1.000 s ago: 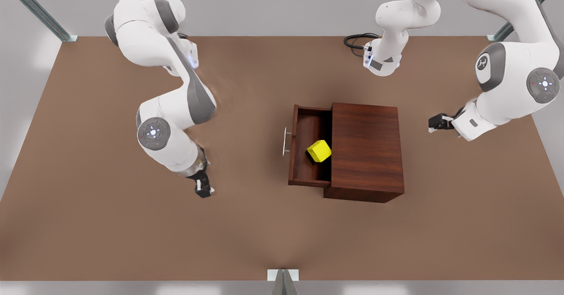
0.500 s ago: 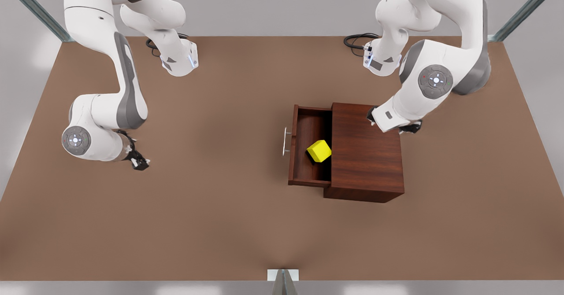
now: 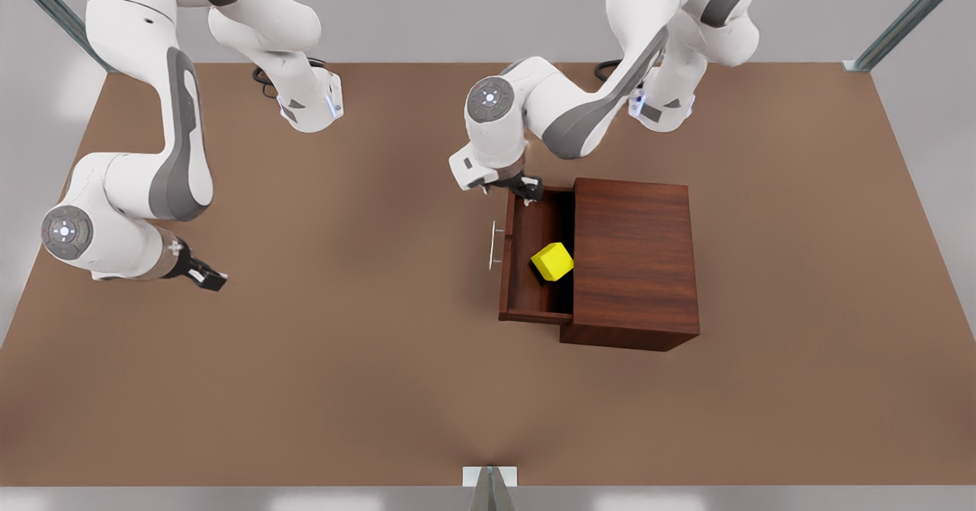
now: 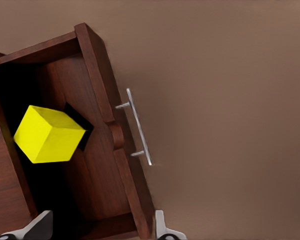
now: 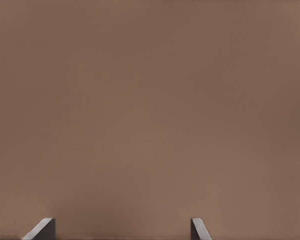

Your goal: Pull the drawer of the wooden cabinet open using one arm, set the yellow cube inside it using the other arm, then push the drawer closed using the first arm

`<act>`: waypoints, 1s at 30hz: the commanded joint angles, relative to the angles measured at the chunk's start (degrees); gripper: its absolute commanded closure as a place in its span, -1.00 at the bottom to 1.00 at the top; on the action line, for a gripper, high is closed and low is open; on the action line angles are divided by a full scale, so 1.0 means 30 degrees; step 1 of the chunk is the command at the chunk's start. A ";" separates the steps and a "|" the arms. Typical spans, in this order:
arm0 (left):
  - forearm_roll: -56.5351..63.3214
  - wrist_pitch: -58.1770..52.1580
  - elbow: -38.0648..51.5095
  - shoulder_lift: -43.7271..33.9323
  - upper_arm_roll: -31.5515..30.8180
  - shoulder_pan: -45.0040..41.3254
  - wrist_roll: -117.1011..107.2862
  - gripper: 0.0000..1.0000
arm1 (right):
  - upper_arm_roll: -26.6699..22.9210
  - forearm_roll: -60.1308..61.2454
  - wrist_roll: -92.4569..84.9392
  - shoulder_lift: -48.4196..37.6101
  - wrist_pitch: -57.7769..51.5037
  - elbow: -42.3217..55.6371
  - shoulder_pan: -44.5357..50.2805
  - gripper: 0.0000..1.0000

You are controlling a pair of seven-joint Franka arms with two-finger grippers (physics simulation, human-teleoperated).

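— Swung over from the wooden cabinet top since half a second ago: left gripper, now above the drawer wall nearest the front view's top edge, close to the handle-side corner.

— And its fingers?

— Spread wide, nothing between them. Not touching the silver handle.

— Drawer state?

— Pulled out toward the front view's left, same as before. Handle bar facing away from the cabinet.

— Yellow cube?

— Inside the drawer, resting tilted on the floor, near the cabinet's front edge and toward the middle of the drawer's width. Unmoved.

— Other side?

— Right gripper drifted a little farther toward the front view's left, well apart from the cabinet, low above the bare brown table. Fingers parted wide too, holding nothing. Waiting.
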 commanded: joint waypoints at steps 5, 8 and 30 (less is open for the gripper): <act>0.1750 0.4805 0.3193 0.3494 0.0064 -0.1984 -2.0291 -1.00 | 0.0003 0.0014 -0.6786 -0.0016 -0.0735 0.0099 0.0002 -1.00; 0.2661 0.5952 0.4776 0.5664 0.1148 -0.2043 -1.8945 -1.00 | 0.0003 -0.0015 -0.6786 0.0072 -0.0735 0.0099 0.0003 -1.00; 0.5269 0.5924 0.4014 0.7481 0.1705 -0.1897 -1.7102 -1.00 | 0.0032 -0.0015 -0.6816 0.0101 -0.0881 0.0099 -0.0027 -1.00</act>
